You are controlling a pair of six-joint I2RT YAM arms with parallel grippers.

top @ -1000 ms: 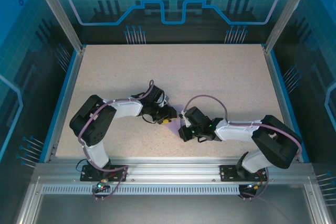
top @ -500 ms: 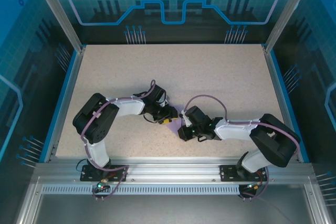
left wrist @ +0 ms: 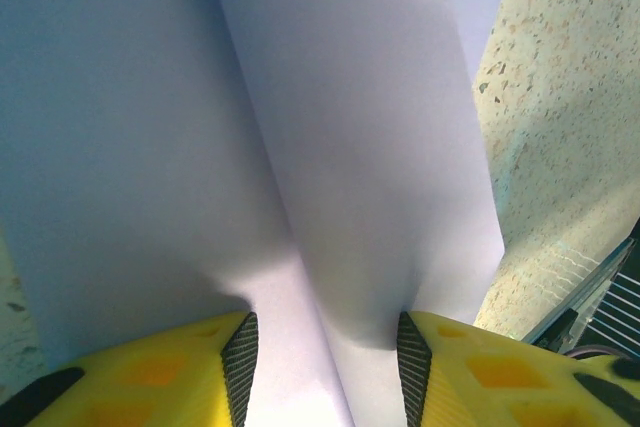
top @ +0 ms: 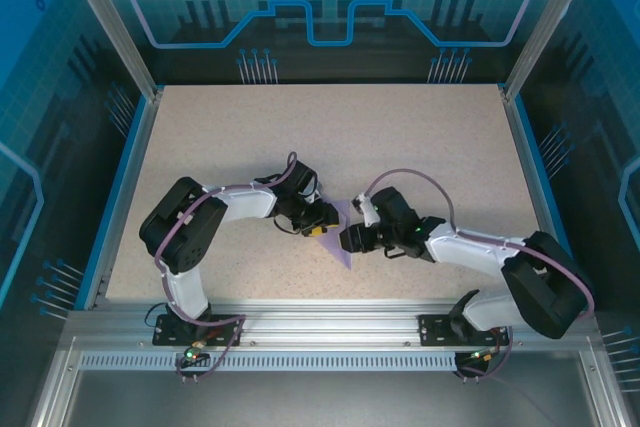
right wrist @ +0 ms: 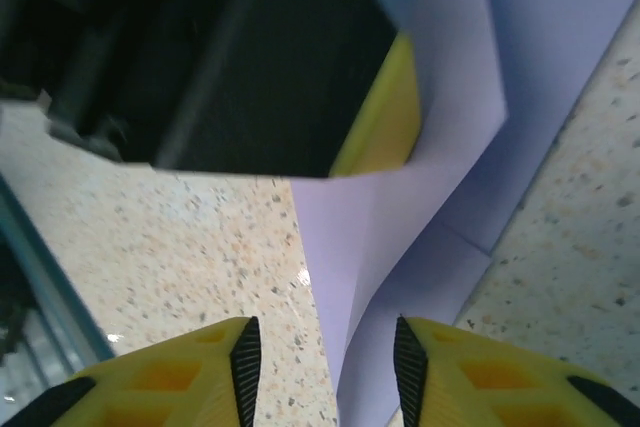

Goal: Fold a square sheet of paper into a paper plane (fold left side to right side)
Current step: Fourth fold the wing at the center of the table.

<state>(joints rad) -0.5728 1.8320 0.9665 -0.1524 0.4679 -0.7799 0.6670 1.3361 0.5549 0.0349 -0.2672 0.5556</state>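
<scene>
**A:** Count it out for me. What's there?

**B:** One sheet of paper [top: 344, 230], one table [top: 400, 137], and two arms: the left arm [top: 235, 205] and the right arm [top: 470, 247]. Each arm carries one gripper with two fingers.

**A:** Where does the paper lie?

**B:** Around the middle of the table, a little toward the near edge, right between the two grippers.

**A:** Materials and shapes?

**B:** The paper is thin, plain lavender and matte. It is folded, with straight creases and one flap lifting off the surface. From above it narrows to a point toward the near edge. The table top is pale, speckled and stone-like. The arms are white and black, with purple cable looped along them. The fingers are yellow plastic with dark ribbed pads [left wrist: 240, 362].

**A:** And the left gripper [top: 322, 224]?

**B:** Its jaws stand about halfway apart and its tips rest on the paper. A raised crease runs up through the gap between them. In the right wrist view one yellow tip sits on the sheet, which bends up just past it.

**A:** The right gripper [top: 348, 240]?

**B:** Its jaws are also partly apart. It is raised at the paper's right side. An edge of the sheet reaches into the gap, but neither pad is closed on it, so it holds nothing.
</scene>
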